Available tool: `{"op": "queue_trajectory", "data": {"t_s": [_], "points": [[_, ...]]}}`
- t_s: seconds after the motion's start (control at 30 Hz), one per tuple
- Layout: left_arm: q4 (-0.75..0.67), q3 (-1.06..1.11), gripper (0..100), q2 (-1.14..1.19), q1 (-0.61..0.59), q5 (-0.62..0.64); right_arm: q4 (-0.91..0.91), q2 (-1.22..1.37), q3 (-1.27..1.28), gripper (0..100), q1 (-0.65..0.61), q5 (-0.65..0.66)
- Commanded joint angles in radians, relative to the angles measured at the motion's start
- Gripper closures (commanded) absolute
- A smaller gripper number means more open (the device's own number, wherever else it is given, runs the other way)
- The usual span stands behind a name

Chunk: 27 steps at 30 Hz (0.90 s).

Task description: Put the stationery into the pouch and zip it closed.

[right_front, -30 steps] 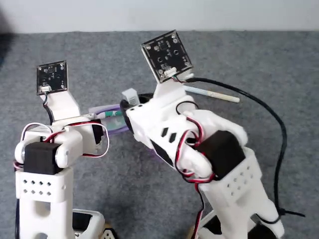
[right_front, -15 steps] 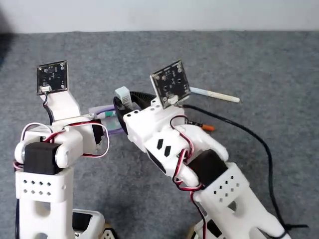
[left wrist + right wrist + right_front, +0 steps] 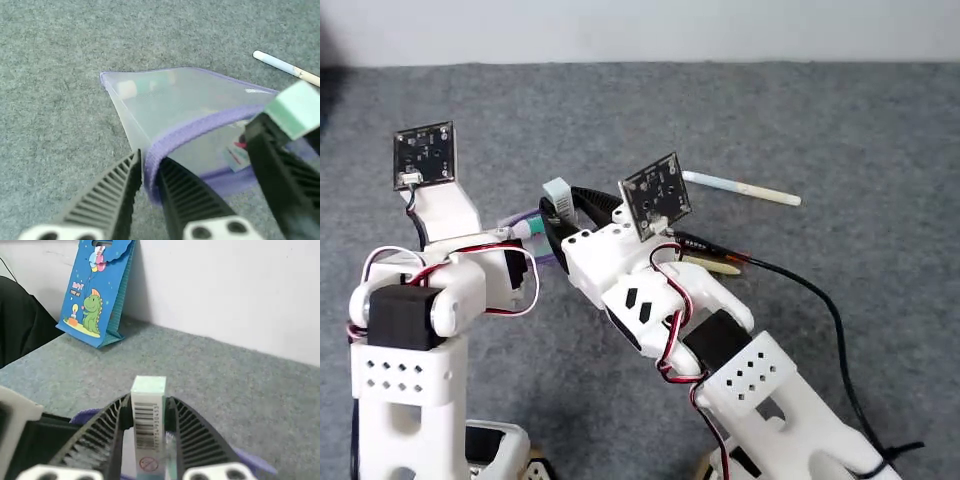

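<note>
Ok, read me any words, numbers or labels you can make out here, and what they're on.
On the eraser in the right gripper: barcode with digits, too small to read.
On the blue gift bag: lettering beside a dinosaur, too blurred to read.
Inside the pouch: a label, blurred.
Nothing reads clearly.

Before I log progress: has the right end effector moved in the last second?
Yes. The right end effector, shut on the eraser, shifted leftward, away from the still white pen.
</note>
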Motion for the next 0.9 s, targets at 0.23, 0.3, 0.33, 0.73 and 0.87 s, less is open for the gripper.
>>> {"op": "queue_trajectory", "data": {"t_s": [0.23, 0.3, 0.33, 0.73, 0.87], "points": [[-0.014, -0.007, 97, 0.005, -0.006, 0.011, 0.113, 0.004, -0.063, 81.2, -0.001, 0.029], [-0.014, -0.007, 97, 0.003, -0.006, 0.011, 0.166, -0.008, -0.101, 81.2, 0.001, 0.028], [-0.014, -0.007, 97, 0.003, -0.006, 0.011, 0.189, -0.021, -0.118, 81.2, 0.001, 0.028], [-0.012, -0.007, 97, 0.000, -0.006, 0.011, 0.406, -0.160, -0.164, 81.3, 0.022, 0.000], [-0.012, -0.007, 97, -0.002, -0.006, 0.011, 0.410, -0.163, -0.158, 92.0, 0.022, 0.000]]}}
